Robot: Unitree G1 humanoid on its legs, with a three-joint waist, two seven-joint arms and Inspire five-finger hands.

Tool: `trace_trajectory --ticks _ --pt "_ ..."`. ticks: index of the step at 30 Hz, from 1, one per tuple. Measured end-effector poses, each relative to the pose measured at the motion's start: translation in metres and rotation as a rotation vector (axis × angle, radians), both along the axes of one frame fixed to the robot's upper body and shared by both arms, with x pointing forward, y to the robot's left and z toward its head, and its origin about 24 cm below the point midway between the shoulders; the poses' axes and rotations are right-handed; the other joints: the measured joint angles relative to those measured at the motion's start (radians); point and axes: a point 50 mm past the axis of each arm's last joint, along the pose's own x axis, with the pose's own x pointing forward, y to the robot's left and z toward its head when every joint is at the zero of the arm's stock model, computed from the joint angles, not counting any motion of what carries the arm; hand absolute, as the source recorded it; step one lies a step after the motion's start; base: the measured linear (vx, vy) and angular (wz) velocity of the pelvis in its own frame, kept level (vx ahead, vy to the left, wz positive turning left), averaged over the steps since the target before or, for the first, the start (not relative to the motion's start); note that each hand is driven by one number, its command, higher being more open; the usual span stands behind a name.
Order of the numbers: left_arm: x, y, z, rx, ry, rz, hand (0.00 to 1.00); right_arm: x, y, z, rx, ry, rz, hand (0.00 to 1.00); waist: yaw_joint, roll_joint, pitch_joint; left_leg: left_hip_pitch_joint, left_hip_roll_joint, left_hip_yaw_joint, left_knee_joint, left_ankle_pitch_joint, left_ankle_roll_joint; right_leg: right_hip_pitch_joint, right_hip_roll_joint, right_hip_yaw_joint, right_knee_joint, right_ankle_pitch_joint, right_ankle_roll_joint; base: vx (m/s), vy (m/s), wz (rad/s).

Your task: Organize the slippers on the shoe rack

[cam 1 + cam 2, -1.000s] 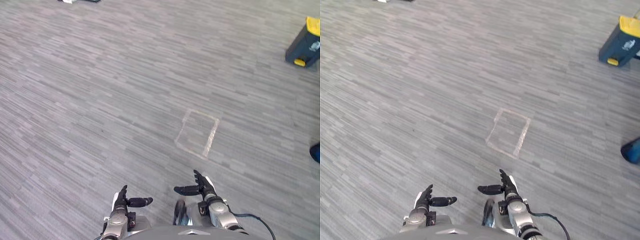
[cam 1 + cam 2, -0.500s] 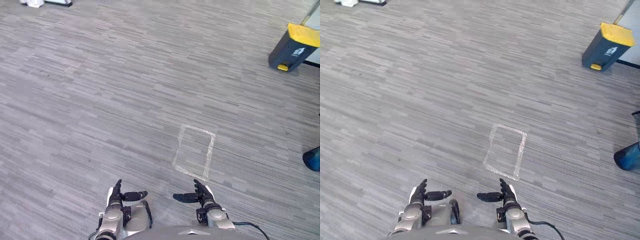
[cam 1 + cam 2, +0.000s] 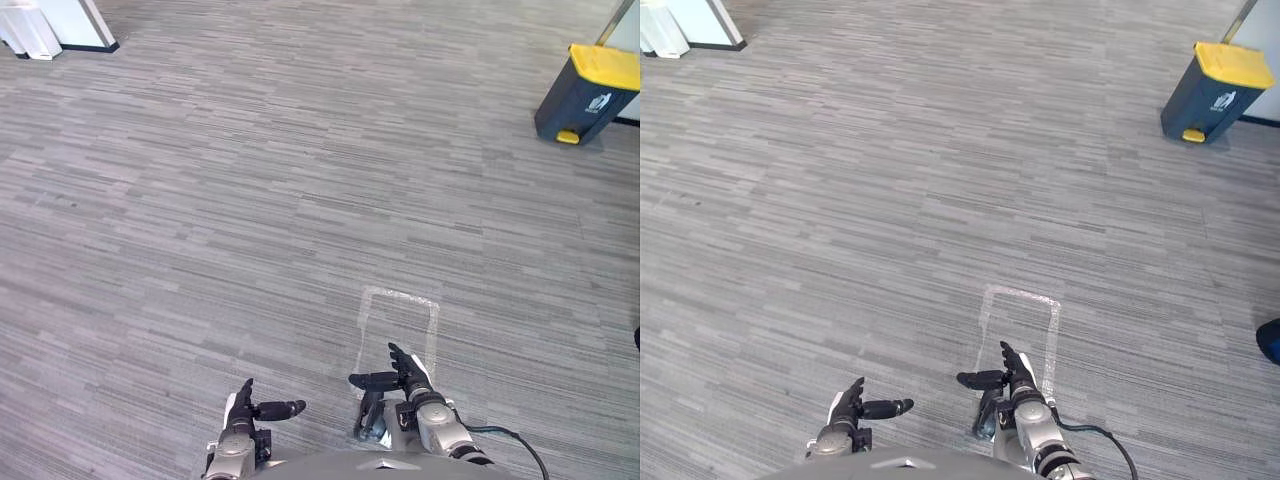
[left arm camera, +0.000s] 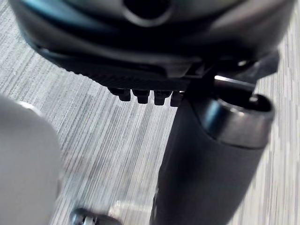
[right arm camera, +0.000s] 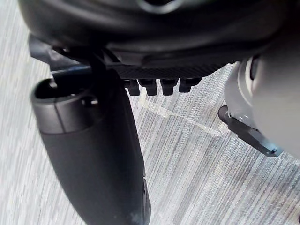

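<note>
Both hands hang low and close to the robot, open and holding nothing. The right hand (image 3: 408,378) has its fingers straight and its thumb stuck out sideways, over the near end of the taped rectangle (image 3: 398,292) on the grey carpet (image 3: 250,200). The left hand (image 3: 243,410) has the same pose, just to the left of that near end. From the wrists, the fingers (image 4: 145,96) are cut down to a short row of dark stubs, and the thumb's bulk hides much of the carpet. Past the right hand's fingers (image 5: 159,86) a strip of the tape crosses the floor.

I cannot tell where the slippers are.

Well beyond the rectangle, to its right, stands a dark bin (image 3: 585,95) with a yellow lid. It has a white label on the front that is too small to read. Far beyond the rectangle to its left, a white panel (image 3: 75,22) and a white object (image 3: 28,35) are cut off by the picture's edge. To the right of the rectangle, a dark blue shape (image 3: 1270,340) is also cut off, and I cannot make out what it is.
</note>
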Motion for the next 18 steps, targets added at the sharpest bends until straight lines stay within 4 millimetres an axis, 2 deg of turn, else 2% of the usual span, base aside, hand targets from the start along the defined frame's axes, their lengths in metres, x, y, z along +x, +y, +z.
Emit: trace_trajectory --ticks 1,3,4,6,7,9,10,11,12,14,16,18 --pt "0.000 0.001 0.000 -0.004 -0.002 0.016 1.00 -0.005 0.001 -0.002 0.005 0.011 -0.006 1.00 0.001 -0.002 0.003 -0.059 0.048 -0.019 0.191 0.077 -0.015 0.073 0.034 0.007 -0.050 -0.012 -0.003 0.50 -0.205 -0.15" --pt "0.002 0.003 0.001 0.002 -0.013 0.015 1.00 -0.009 -0.001 -0.003 0.013 0.020 -0.034 1.00 0.005 -0.007 0.004 -0.122 0.079 -0.019 0.338 0.031 -0.021 0.148 0.061 0.022 -0.099 -0.021 -0.007 0.38 -0.095 -0.29" --pt "0.005 0.006 0.003 0.008 -0.028 0.012 1.00 -0.013 -0.004 -0.005 0.020 0.034 -0.066 1.00 0.011 -0.023 0.003 -0.167 0.069 -0.014 0.346 -0.017 -0.009 0.191 0.067 0.046 -0.134 -0.022 -0.006 0.35 -0.025 -0.59" --pt "0.008 0.009 0.006 0.014 -0.049 0.015 1.00 -0.014 -0.008 -0.006 0.019 0.038 -0.095 1.00 0.017 -0.042 0.005 -0.229 0.019 -0.014 0.207 -0.061 0.013 0.229 0.067 0.104 -0.172 -0.020 -0.002 0.36 0.049 -0.91" --pt "0.010 0.011 0.007 0.015 -0.058 0.032 1.00 -0.014 -0.010 -0.006 0.020 0.038 -0.118 1.00 0.019 -0.046 0.008 -0.269 -0.040 -0.076 0.049 -0.068 0.023 0.249 0.064 0.159 -0.190 -0.016 0.003 0.37 0.134 -1.01" --pt "0.011 0.013 0.008 0.015 -0.064 0.042 1.00 -0.016 -0.011 -0.007 0.021 0.046 -0.135 1.00 0.021 -0.055 0.016 -0.291 -0.095 -0.171 -0.085 -0.060 0.026 0.268 0.053 0.213 -0.198 -0.021 0.020 0.30 0.169 -1.18" --pt "0.011 0.013 0.008 0.013 -0.071 0.054 1.00 -0.018 -0.014 -0.008 0.019 0.060 -0.154 1.00 0.025 -0.057 0.020 -0.298 -0.145 -0.289 -0.187 0.017 0.022 0.280 0.044 0.290 -0.191 -0.037 0.051 0.24 0.183 -1.38" --pt "0.010 0.011 0.007 0.008 -0.067 0.056 1.00 -0.019 -0.015 -0.008 0.013 0.062 -0.158 1.00 0.032 -0.050 0.015 -0.283 -0.152 -0.308 -0.199 0.075 0.019 0.281 0.046 0.321 -0.185 -0.044 0.067 0.37 0.296 -1.55" --pt "0.009 0.011 0.006 0.008 -0.059 0.061 1.00 -0.020 -0.016 -0.009 0.005 0.069 -0.159 1.00 0.040 -0.054 0.009 -0.258 -0.160 -0.284 -0.197 0.100 0.069 0.283 0.046 0.374 -0.175 -0.057 0.090 0.32 0.249 -1.06" --pt "0.009 0.016 0.007 0.018 -0.057 0.058 1.00 -0.023 -0.012 -0.011 0.018 0.079 -0.168 1.00 0.036 -0.078 0.003 -0.237 -0.169 -0.223 -0.179 0.065 0.091 0.278 0.019 0.413 -0.155 -0.072 0.114 0.27 0.209 -0.91" --pt "0.007 0.018 0.005 0.019 -0.040 0.066 1.00 -0.023 -0.008 -0.011 0.029 0.085 -0.166 1.00 0.040 -0.086 0.000 -0.179 -0.174 -0.145 -0.207 0.039 0.115 0.267 -0.011 0.424 -0.107 -0.081 0.130 0.23 0.232 -1.00" --pt "0.006 0.018 0.005 0.020 -0.032 0.067 1.00 -0.022 -0.006 -0.011 0.038 0.084 -0.164 1.00 0.038 -0.083 0.003 -0.122 -0.172 -0.084 -0.252 0.035 0.123 0.235 -0.034 0.374 -0.026 -0.093 0.151 0.14 0.148 -0.84"
